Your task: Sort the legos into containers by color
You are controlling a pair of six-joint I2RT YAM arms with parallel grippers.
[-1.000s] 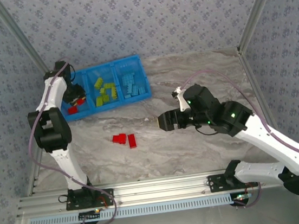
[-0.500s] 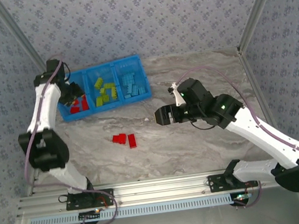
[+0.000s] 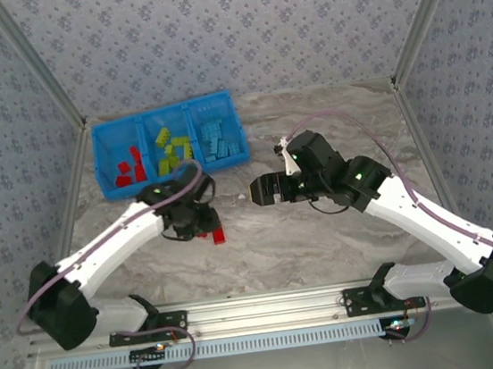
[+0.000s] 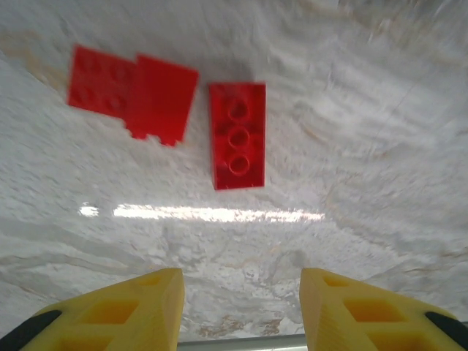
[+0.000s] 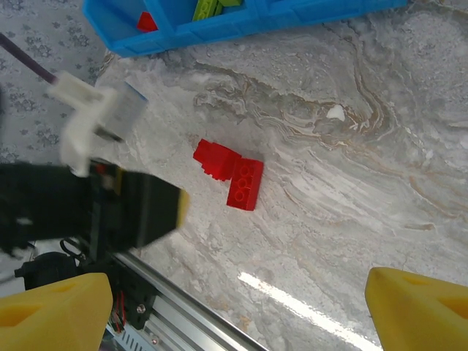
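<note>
The blue tray (image 3: pixel 217 165) at the back left holds red legos (image 3: pixel 130 171) in its left container, lime green legos (image 3: pixel 173 148) in the middle and light blue legos (image 3: pixel 218 138) on the right. Loose red legos lie on the marble: one (image 3: pixel 219 236) beside my left gripper (image 3: pixel 199 219), which hangs just above them. In the left wrist view three red bricks (image 4: pixel 238 135) lie ahead of the left gripper (image 4: pixel 241 307), open and empty. My right gripper (image 3: pixel 261 190) hovers to their right, wide open; its wrist view shows the red bricks (image 5: pixel 245 183) and the tray (image 5: pixel 292 18).
The aluminium rail (image 3: pixel 245 315) runs along the table's near edge. Patterned walls close the back and both sides. The left arm's black, yellow-tipped fingers (image 5: pixel 139 208) reach into the right wrist view beside the red bricks.
The left arm has swung from the tray's left compartment down to the loose red bricks. The right gripper has shifted slightly left and opened wider.
</note>
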